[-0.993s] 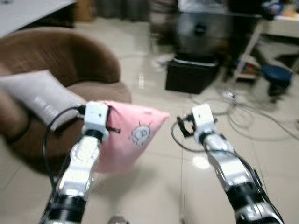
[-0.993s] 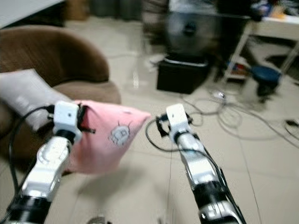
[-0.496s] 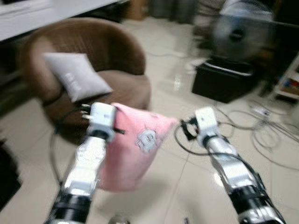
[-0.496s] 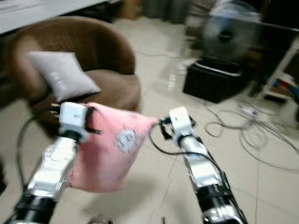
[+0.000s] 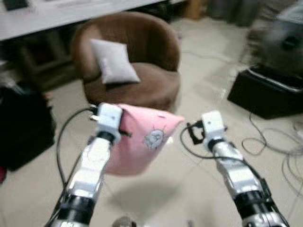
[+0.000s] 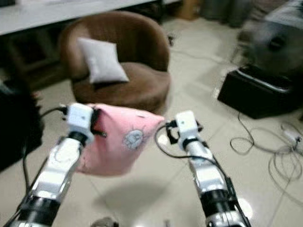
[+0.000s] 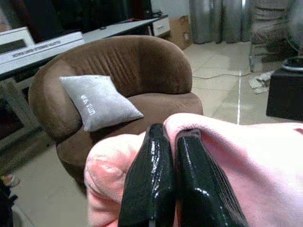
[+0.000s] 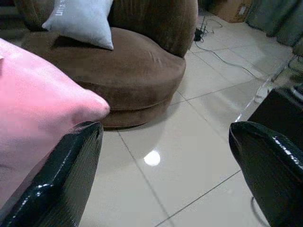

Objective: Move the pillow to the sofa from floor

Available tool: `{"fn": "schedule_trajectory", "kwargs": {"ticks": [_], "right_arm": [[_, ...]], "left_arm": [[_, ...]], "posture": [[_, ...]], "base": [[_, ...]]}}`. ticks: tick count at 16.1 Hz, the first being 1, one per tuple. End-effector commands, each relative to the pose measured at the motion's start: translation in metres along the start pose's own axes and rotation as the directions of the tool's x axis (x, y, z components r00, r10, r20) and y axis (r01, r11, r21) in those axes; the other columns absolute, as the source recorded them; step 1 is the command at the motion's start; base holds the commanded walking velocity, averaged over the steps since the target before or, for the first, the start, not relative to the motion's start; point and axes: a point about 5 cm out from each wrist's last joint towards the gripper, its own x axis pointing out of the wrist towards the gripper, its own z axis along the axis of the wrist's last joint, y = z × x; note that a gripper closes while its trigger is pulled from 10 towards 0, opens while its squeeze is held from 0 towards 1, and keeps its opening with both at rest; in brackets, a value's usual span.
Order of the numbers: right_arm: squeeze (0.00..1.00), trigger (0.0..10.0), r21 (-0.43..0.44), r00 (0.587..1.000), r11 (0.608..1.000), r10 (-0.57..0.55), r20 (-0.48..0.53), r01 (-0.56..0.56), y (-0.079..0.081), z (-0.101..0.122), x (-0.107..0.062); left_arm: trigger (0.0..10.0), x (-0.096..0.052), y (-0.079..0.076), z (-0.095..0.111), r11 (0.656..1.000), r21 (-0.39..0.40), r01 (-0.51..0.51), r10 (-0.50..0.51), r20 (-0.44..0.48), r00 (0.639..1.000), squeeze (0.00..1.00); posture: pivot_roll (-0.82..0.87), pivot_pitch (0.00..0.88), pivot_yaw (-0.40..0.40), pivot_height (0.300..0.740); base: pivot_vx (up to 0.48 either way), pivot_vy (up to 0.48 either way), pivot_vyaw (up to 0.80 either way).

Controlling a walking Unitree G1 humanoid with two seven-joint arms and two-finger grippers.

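The pink pillow (image 5: 142, 142) hung in the air above the tiled floor (image 5: 189, 179), near the centre of the head views, with a small printed figure on its face. It was held by one edge. In the left wrist view the two black fingers (image 7: 154, 184) of the left gripper (image 7: 171, 182) were pressed together on a fold of the pink fabric, so this gripper was closed on the pillow. The lower part of the pillow was cut off in that view, and in the head views the left arm covered its left side.

At about 3 o'clock from the pillow, the right gripper (image 8: 165, 156) was near the pillow's pointed corner, with its fingers set wide apart and nothing between them. One finger seemed to be just beside the pink fabric, but I could not tell if it touched.

At about 12 o'clock from the pillow stood a round brown sofa (image 5: 142, 85), with a grey pillow (image 5: 113, 61) leaning against its back. The pink pillow was near its front edge but apart from it.

At 2 o'clock, a black box (image 5: 265, 97) was on the floor, with something blurred above it and cables (image 5: 270, 142) lying near. At 11 o'clock a pale desk (image 5: 61, 14) ran behind the sofa, cut off by the frame. A dark object at 9 o'clock was too blurred to name.
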Motion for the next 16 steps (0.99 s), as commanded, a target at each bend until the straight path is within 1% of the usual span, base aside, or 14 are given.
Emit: {"fn": "schedule_trajectory", "kwargs": {"ticks": [1, 9, 11, 12, 13, 15, 16], "right_arm": [[0.0, 10.0, 0.001, 1.0, 1.0, 0.002, 0.016, -0.002, 0.0021, 0.0059, 0.002], [0.0, 10.0, -0.002, 1.0, 1.0, 0.002, 0.017, -0.002, 0.0023, 0.0069, 0.0039], [0.0, 10.0, -0.001, 1.0, 1.0, 0.0, 0.017, 0.0, 0.0021, 0.0072, 0.0042], [0.0, 10.0, 0.016, 1.0, 1.0, -0.01, 0.011, 0.01, 0.0015, 0.0062, 0.004], [0.0, 10.0, 0.032, 1.0, 0.999, -0.016, 0.007, 0.016, 0.0007, 0.005, 0.0036], [0.0, 10.0, 0.036, 1.0, 0.999, -0.018, 0.006, 0.018, 0.0007, 0.0047, 0.0036], [0.0, 10.0, 0.036, 1.0, 0.999, -0.02, 0.005, 0.02, 0.0006, 0.0045, 0.0034]], "left_arm": [[10.0, 0.0044, 0.0077, 0.0118, 1.0, 0.019, -0.016, 0.015, 0.049, 0.999, 0.0], [10.0, 0.0054, 0.009, 0.0121, 1.0, 0.019, -0.024, 0.023, 0.051, 0.998, 0.0], [10.0, 0.006, 0.0088, 0.0131, 1.0, -0.02, -0.016, 0.018, 0.062, 0.998, 0.0], [10.0, 0.0063, 0.0092, 0.0122, 0.999, -0.046, -0.016, 0.019, 0.051, 0.999, 0.0], [10.0, 0.007, 0.0097, 0.0115, 0.999, -0.045, -0.02, 0.022, 0.042, 0.999, 0.0], [10.0, 0.0083, 0.012, 0.0111, 0.999, -0.019, -0.039, 0.04, 0.035, 0.999, 0.0], [10.0, 0.0089, 0.0119, 0.0108, 0.999, -0.022, -0.039, 0.04, 0.033, 0.999, 0.0]], "posture": [[0.06, 0.0, 0.036, 0.74], [0.07, 0.0, 0.031, 0.74], [0.07, 0.0, 0.032, 0.74], [0.07, 0.0, 0.032, 0.74], [0.07, 0.0, 0.032, 0.74], [0.06, 0.0, 0.039, 0.74], [0.06, 0.0, 0.041, 0.74]], "base": [[0.0, -0.48, 0.8], [0.0, -0.48, 0.8], [0.0, 0.0, 0.8], [0.0, 0.48, 0.0], [0.0, 0.48, 0.0], [0.0, 0.0, 0.0], [0.0, 0.0, 0.0]]}}
